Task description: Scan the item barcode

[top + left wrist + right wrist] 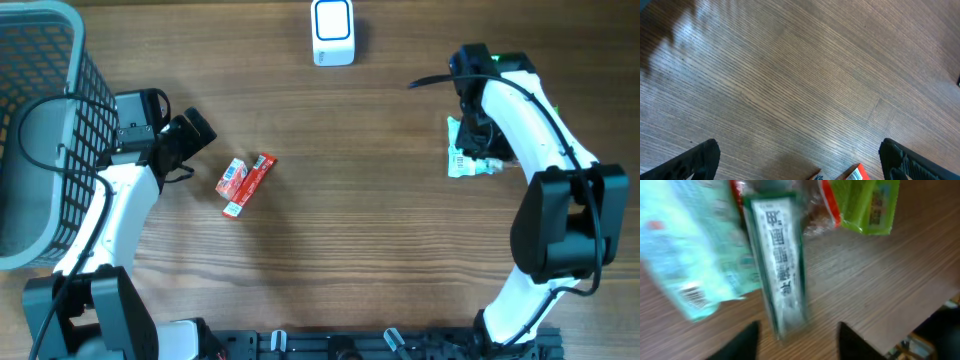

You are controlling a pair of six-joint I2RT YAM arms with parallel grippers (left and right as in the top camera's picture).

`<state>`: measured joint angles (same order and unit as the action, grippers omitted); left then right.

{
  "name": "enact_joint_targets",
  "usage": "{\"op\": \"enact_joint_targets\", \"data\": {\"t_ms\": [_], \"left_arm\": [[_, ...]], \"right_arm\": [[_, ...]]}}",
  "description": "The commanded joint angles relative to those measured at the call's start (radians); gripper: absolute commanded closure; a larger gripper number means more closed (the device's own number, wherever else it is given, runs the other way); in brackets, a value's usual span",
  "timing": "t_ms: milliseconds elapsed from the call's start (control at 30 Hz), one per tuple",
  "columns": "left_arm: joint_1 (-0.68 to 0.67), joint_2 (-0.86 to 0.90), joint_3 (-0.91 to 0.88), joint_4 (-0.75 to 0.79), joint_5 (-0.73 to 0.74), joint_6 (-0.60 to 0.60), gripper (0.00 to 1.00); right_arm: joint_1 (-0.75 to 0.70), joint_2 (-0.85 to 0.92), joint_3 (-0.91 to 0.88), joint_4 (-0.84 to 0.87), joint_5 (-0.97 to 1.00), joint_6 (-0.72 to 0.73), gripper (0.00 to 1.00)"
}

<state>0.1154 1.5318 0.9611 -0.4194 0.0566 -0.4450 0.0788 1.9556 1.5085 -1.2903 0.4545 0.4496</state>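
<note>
A white barcode scanner (332, 32) stands at the table's far middle. My right gripper (800, 345) is open over a small pile of packets (465, 160) on the right. A long green-and-white packet (780, 265) lies on the wood with its near end between my fingertips (742, 342), touching neither; the view is blurred. Beside it lie a mint packet (685, 255) and a bright green packet (870, 205). My left gripper (800, 160) is wide open over bare wood. Two red-and-white packets (247, 183) lie just ahead of it, their corners (857, 173) at the wrist view's lower edge.
A grey wire basket (40, 130) fills the far left edge, next to the left arm. The wooden table (360, 240) stretches between the two arms. The right arm's black base (565, 225) stands well away from the right-hand pile.
</note>
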Motion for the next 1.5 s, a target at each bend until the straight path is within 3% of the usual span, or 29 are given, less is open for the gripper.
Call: {"op": "enact_joint_targets", "data": {"t_ms": [0, 300, 467, 500, 567, 667, 767, 933, 967, 1000, 1167, 1233, 1400, 1433, 1467], "left_arm": [[0.005, -0.013, 0.002, 0.003, -0.006, 0.019, 0.00], [0.005, -0.013, 0.002, 0.039, -0.006, 0.019, 0.00], [0.005, -0.013, 0.002, 0.089, 0.010, 0.018, 0.00], [0.005, -0.014, 0.002, 0.028, 0.113, 0.019, 0.00], [0.005, -0.013, 0.002, -0.065, 0.212, 0.019, 0.00], [-0.010, -0.013, 0.002, -0.124, 0.403, 0.238, 0.00], [-0.028, -0.013, 0.002, -0.175, 0.389, 0.417, 0.01], [-0.032, -0.013, 0.002, -0.206, 0.253, 0.494, 0.24], [-0.032, -0.013, 0.000, -0.207, 0.221, 0.494, 0.38], [-0.032, -0.013, -0.004, -0.211, 0.219, 0.494, 0.44], [-0.094, -0.013, -0.069, -0.196, 0.216, 0.522, 0.38], [-0.129, -0.013, -0.098, -0.156, 0.147, 0.523, 0.36], [-0.158, -0.011, -0.161, -0.088, 0.088, 0.519, 0.42], [-0.158, -0.011, -0.163, -0.084, 0.064, 0.519, 0.62], [-0.157, -0.011, -0.163, -0.076, 0.061, 0.519, 0.72]], "right_arm": [[-0.045, -0.021, -0.040, 0.021, 0.026, -0.010, 0.38], [-0.060, -0.036, 0.003, 0.089, -0.216, -0.160, 0.34], [-0.060, -0.271, 0.022, 0.132, -0.410, -0.161, 0.32], [-0.060, -0.328, 0.022, 0.157, -0.500, -0.161, 0.02], [-0.060, -0.395, 0.022, 0.175, -0.616, -0.161, 0.00], [-0.059, -0.417, 0.021, 0.159, -0.685, -0.161, 0.00], [-0.059, -0.412, -0.027, 0.189, -0.685, -0.161, 0.00], [-0.059, -0.404, -0.112, 0.240, -0.684, -0.161, 0.00], [-0.058, -0.404, -0.130, 0.253, -0.685, -0.161, 0.00], [-0.058, -0.404, -0.144, 0.263, -0.685, -0.161, 0.01], [-0.058, -0.404, -0.204, 0.310, -0.684, -0.159, 0.00], [-0.058, -0.403, -0.208, 0.311, -0.684, -0.159, 0.00], [-0.058, -0.403, -0.208, 0.308, -0.685, -0.158, 0.00], [-0.058, -0.403, -0.208, 0.310, -0.685, -0.158, 0.00], [-0.058, -0.403, -0.208, 0.310, -0.685, -0.158, 0.00]]}}
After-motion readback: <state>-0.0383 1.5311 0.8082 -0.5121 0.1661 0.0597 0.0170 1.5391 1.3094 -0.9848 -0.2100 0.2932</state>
